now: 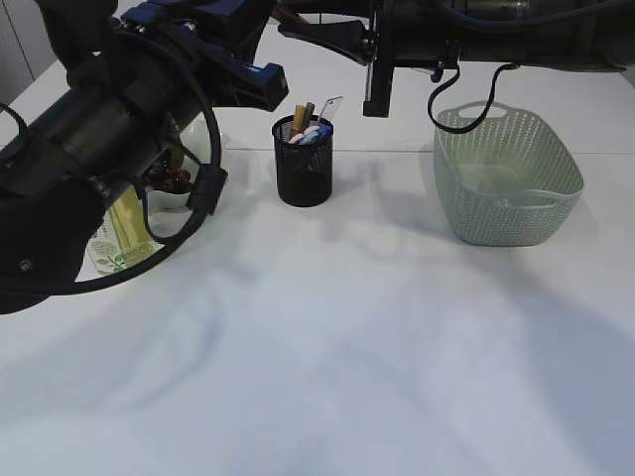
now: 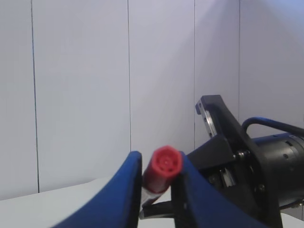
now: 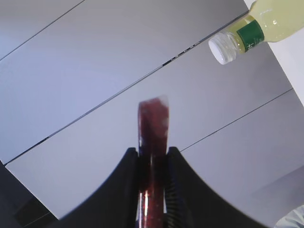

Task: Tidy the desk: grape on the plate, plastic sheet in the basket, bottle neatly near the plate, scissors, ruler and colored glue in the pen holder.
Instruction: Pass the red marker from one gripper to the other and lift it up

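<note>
A dark red tube of colored glue [image 3: 153, 123] stands between the black fingers of my right gripper [image 3: 152, 151], which is shut on it. Its red cap [image 2: 164, 166] sits between the blue fingers of my left gripper [image 2: 159, 157], closed against it. Both grippers meet high above the black mesh pen holder [image 1: 304, 169]: the left gripper [image 1: 270, 84] from the left, the right gripper [image 1: 293, 30] from the right. A clear ruler [image 1: 332, 104] and other sticks poke out of the holder. Dark grapes [image 1: 169, 180] lie on the white plate [image 1: 206, 144], with the bottle [image 1: 127, 226] standing beside it.
A pale green basket [image 1: 506, 178] stands at the right with a glossy clear sheet [image 1: 526, 198] inside. My left arm covers much of the plate and bottle. The bottle [image 3: 247, 28] also shows in the right wrist view's corner.
</note>
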You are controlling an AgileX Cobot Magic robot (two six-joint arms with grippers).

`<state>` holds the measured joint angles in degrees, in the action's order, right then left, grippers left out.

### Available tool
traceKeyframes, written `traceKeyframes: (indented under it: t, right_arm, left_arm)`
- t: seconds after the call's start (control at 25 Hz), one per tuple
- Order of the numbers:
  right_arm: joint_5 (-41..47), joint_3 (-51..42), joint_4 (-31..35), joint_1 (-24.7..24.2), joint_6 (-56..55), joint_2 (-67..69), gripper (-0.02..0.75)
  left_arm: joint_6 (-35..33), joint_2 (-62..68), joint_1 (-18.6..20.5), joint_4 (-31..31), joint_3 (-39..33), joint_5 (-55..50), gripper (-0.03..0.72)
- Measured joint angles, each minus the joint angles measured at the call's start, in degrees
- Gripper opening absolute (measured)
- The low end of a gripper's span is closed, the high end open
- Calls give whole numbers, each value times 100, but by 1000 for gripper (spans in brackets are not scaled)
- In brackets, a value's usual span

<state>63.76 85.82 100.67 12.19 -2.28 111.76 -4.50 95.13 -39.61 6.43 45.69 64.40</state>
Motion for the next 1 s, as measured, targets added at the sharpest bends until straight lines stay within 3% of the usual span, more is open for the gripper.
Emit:
traceKeyframes:
  t: [1.0]
  right_arm:
    - [-139,0,0,0,341,0,155]
  left_arm:
    - [-66,9,0,1,0,-103,127]
